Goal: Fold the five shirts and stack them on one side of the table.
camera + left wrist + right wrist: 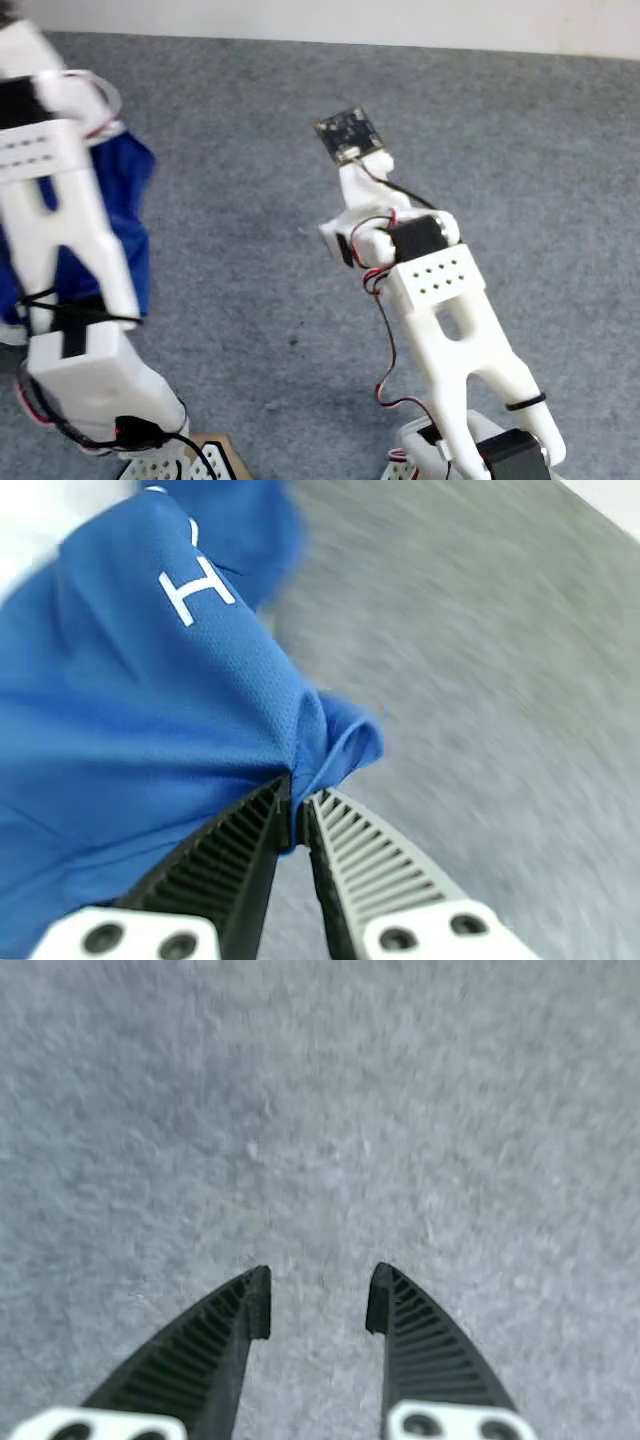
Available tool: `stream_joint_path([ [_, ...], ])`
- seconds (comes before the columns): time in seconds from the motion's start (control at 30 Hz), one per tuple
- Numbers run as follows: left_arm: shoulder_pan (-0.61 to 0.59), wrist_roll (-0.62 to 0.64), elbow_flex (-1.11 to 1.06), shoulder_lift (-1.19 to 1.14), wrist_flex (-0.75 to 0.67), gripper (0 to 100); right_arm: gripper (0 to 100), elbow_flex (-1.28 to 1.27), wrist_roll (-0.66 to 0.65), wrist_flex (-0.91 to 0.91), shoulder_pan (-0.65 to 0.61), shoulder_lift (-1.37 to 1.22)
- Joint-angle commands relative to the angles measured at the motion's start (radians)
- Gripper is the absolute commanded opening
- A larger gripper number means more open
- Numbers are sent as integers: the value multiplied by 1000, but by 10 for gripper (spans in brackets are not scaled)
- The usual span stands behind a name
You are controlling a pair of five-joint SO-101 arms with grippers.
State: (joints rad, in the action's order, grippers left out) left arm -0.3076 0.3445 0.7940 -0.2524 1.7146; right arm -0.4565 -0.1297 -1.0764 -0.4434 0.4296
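Left jaws: clenched on a pinched fold of the blue shirt (150, 730), the ribbed inner faces pressed together with cloth between their tips

Right jaws: released, parted with a gap between the tips, nothing between them, poised above bare grey surface (320, 1110)

Blue shirt: bunched and gathered, not folded; it hangs and spreads from the left jaws, with a white printed mark (195, 590) on the part farther from the tips. In the high view it lies at the picture's left side (128, 185), partly covered by the left arm (70, 250)

Left arm: white, stretched across the shirt, black cables running along its lower segment

Right arm: (440, 300) white, near the middle of the surface and well apart from the shirt, red and black wires looped at its joint, a small dark circuit board (350, 135) at its far end

Surface: grey, felt-like texture (250, 130), extending under both arms

Other: a tan block (215, 455) just beside the left arm's base
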Motion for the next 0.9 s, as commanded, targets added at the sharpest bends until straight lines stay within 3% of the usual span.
stream_joint_path([
  [0.0, 166, 11, 65, 18, 25, 6, 170, 7, 8, 18, 87, 16],
  [0.3, 544, 11, 67, 16, 17, 6, 170, -39, 9, 12, 363, 16],
  [0.6, 845, 5, 67, 10, -120, 9, 170, -79, 9, 18, 545, 16],
  [0.67, 874, 5, 67, 7, -146, 53, 170, -79, 9, 18, 572, 16],
  [0.87, 892, 8, 62, 15, -144, 359, 170, -79, 9, 18, 596, 16],
])
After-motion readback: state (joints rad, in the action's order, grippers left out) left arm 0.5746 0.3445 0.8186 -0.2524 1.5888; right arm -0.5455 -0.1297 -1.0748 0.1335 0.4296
